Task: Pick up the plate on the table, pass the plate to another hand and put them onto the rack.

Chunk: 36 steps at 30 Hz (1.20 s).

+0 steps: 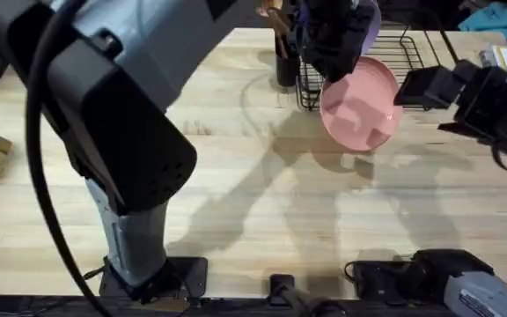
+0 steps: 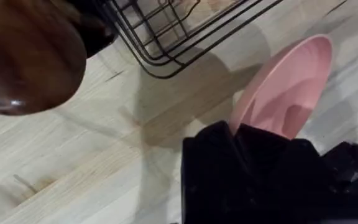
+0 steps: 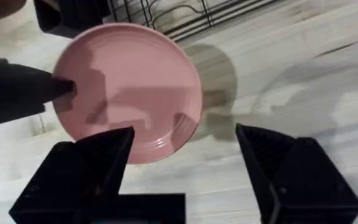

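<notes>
Overhead: left pincer (image 1: 341, 55) grips the plate (image 1: 361, 104) beside the rack (image 1: 409, 55); right pincer (image 3: 185, 146) gapes wide near the plate.

Materials and finish

The plate (image 3: 129, 87) looked smooth and glossy — the table (image 1: 236, 194) was pale grained wood, the rack (image 2: 166, 31) thin black wire.

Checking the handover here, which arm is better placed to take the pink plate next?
Probably the right: its hand is open, facing the plate, which the left hand pinches at the rim above the table.
</notes>
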Available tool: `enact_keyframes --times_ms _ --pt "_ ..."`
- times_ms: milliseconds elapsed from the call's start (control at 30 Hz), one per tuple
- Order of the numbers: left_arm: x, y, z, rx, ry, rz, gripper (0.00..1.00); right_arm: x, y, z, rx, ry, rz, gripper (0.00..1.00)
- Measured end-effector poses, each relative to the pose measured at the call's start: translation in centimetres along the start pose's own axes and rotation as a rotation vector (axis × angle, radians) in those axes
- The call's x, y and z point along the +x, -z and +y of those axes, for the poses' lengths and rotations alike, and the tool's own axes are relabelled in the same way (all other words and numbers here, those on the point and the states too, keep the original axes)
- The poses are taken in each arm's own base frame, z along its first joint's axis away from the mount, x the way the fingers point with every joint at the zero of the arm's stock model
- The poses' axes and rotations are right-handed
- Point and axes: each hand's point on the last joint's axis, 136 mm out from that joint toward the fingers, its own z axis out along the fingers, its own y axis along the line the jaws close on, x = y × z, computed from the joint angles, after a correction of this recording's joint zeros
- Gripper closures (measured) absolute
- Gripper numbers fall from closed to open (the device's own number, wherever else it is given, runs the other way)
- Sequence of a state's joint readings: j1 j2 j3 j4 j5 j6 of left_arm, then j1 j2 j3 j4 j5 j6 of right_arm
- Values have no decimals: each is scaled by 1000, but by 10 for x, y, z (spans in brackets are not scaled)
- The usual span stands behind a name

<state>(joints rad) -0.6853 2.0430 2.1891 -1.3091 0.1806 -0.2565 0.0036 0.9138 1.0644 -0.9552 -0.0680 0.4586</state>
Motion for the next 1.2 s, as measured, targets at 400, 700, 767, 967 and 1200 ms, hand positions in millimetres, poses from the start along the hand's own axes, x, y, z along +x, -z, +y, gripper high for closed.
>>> enact_keyframes --times_ms 400,700,767,967,1200 --pt "-1 0 0 2 -1 -3 959 7 -32 -6 -10 -16 -9 6" --pt "-1 0 -1 4 -1 -3 959 18 -56 -14 -11 -29 -4 6" --pt "-1 0 -1 4 -1 -2 959 18 -59 -14 -14 -31 -11 6" --pt "2 0 0 1 1 7 959 19 -67 -15 -22 -50 -25 6" --pt "3 0 0 0 2 12 959 31 -85 -23 -6 -100 6 87"
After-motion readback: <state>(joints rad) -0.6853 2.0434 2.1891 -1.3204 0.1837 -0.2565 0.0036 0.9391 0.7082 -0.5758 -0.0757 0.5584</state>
